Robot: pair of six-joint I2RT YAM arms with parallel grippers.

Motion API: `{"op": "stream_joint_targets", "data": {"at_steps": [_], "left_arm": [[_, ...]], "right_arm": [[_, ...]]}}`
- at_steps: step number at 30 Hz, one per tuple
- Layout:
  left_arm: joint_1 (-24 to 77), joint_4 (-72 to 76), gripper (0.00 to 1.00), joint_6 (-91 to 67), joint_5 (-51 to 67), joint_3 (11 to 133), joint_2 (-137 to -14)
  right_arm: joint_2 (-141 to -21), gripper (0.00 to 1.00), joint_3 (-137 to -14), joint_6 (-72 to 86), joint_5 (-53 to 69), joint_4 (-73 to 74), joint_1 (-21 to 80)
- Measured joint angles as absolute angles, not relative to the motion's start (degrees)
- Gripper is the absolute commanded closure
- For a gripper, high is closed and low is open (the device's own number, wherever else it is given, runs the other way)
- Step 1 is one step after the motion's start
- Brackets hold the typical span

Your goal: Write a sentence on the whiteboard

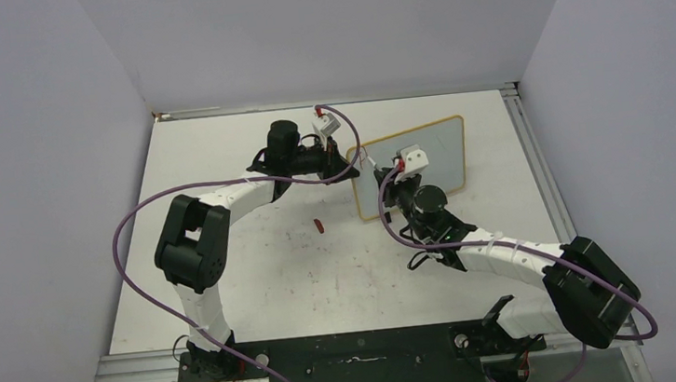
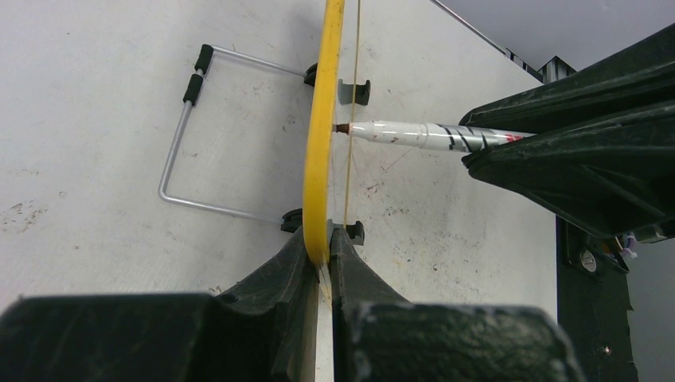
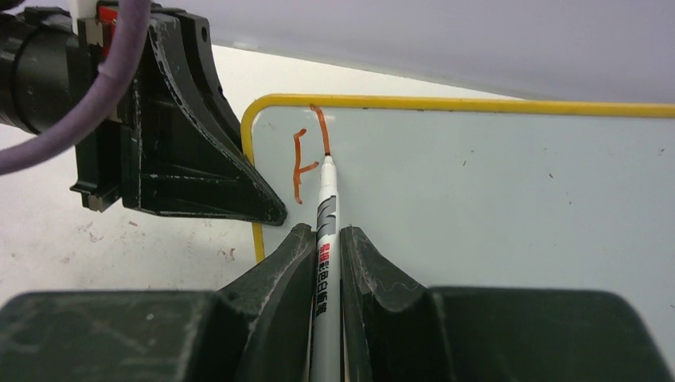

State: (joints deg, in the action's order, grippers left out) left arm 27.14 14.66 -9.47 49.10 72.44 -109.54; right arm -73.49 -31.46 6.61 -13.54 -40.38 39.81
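Lettering in progress on the whiteboard [image 1: 425, 159], which is standing upright at the far middle of the counter [image 1: 259, 283] with a wire stand [image 2: 175, 143] behind it. The left jaws are pinching the board's yellow-framed side edge and steadying it. The right jaws are pressed onto the marker [image 3: 326, 223], whose tip is touching the writing face near the top corner, beside the left jaws. Of the sentence [image 3: 297, 167], only three red strokes are showing, apparently an "H" with its right upright under the tip, so the task is judged barely begun. The next move is calling for light, even tip pressure to finish this upright. After that come a lift and a small sideways shift away from the held edge for the following letter, with the left arm bracing the board against the push. A small red piece [image 1: 319, 225], possibly the cap, is lying on the counter near the board, apart from both arms. The left jaws are crowding the corner just beside the strokes, though the line of writing is likely heading away from them.
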Motion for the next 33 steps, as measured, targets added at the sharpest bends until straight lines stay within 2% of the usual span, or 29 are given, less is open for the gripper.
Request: {"op": "stream_joint_targets", "data": {"at_steps": [23, 33], "left_arm": [[27.14, 14.0, 1.0, -9.37, 49.15, 72.73, -109.56], [27.14, 10.2, 1.0, -6.44, 50.87, 74.41, -109.62]], "right_arm": [[-71.96, 0.95, -28.1, 9.72, -13.54, -36.97, 40.14], [-66.98, 0.95, -28.16, 9.72, -12.84, -32.95, 39.83]]}}
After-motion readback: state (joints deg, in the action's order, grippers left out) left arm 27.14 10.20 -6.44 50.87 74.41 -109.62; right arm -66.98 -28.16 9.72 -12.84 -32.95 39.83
